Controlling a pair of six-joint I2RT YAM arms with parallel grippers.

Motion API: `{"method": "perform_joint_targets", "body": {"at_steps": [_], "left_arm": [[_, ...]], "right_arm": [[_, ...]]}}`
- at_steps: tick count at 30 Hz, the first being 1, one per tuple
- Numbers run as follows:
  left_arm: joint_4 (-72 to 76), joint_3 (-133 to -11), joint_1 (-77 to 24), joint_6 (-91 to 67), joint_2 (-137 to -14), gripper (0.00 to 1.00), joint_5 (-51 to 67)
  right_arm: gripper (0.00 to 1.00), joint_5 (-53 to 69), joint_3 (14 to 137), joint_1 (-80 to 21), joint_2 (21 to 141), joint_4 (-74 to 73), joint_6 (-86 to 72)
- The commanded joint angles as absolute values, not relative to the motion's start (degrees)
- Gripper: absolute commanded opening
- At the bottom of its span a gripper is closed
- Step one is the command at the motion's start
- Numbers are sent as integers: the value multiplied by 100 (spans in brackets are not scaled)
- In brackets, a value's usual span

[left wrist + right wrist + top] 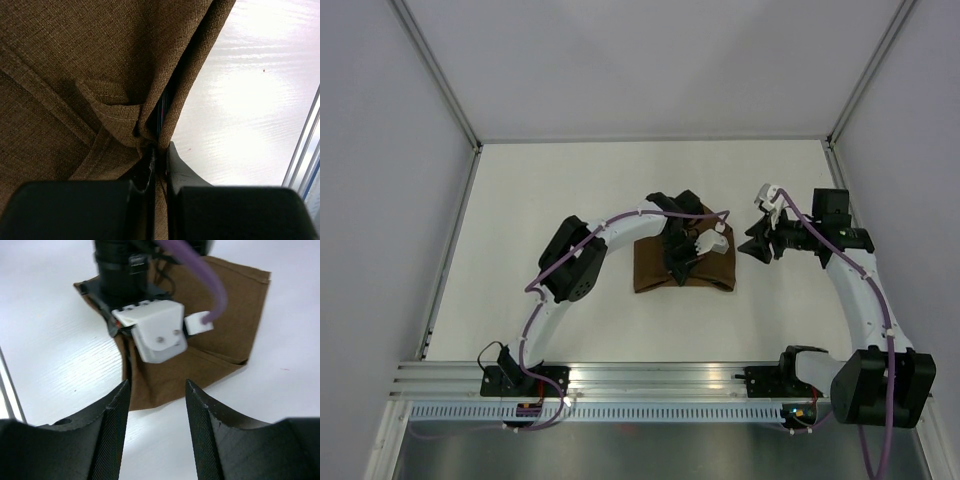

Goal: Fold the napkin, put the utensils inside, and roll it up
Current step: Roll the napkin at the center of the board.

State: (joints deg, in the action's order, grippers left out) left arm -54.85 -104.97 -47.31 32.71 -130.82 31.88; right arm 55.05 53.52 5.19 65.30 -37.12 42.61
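Napkin (655, 270): brown woven cloth, folded into a rough rectangle, lying on the white table (550, 200) near its middle, between the two arms

Napkin up close (75, 60): in the left wrist view we see hemmed layers bunched together and drawn into a ridge that runs to the fingertips

Slit in the ridge: a dark slim strip (162, 107) shows between the layers; we cannot tell what it is

Left gripper (678, 260): down at the edge of the napkin, jaws brought almost together, a fold of the cloth pinched between them (159, 150)

Right gripper (757, 243): just off the right edge of the napkin, over bare table and apart from the cloth; we see its jaws spread wide with nothing between them (156, 386), pointing toward the napkin (225, 300)

Camera mount (157, 332): white block on the left wrist, seen from the right wrist view, standing over the cloth
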Motion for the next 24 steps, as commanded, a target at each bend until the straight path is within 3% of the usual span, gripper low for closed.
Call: {"method": "perform_joint_targets", "body": {"at_steps": [1, 10, 19, 24], "left_arm": [[-5923, -10977, -4729, 3111, -13464, 2, 3436], [-6222, -11487, -4650, 3120, -13974, 2, 3691], [-6328, -11496, -4632, 3129, -14080, 2, 3718], [-6354, -11558, -4623, 3146, -14089, 2, 3762]], "right_arm": [[54, 5802, 5397, 264, 6513, -4755, 5862], [54, 4660, 4158, -1255, 5933, -3588, 5766], [54, 3973, 3454, -1871, 6460, -2198, 5485], [60, 3464, 3358, -2241, 6784, -1451, 5274]]}}
